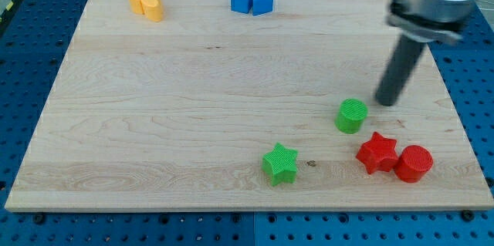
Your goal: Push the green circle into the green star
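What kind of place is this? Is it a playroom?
More likely a robot lab workbench. A wooden board lies on a blue base full of holes, and my tip stands beside the green circle, one of several coloured blocks.

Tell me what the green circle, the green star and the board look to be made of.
Green circle and green star: likely plastic, matte, with fine ridged lines across their tops, perhaps 3D-printed. Board: pale wood, visible grain streaks, smooth low-sheen finish.

tool tip point(384, 102) right of circle point(352, 115) | star point(280, 163) lower-left, apparently apart
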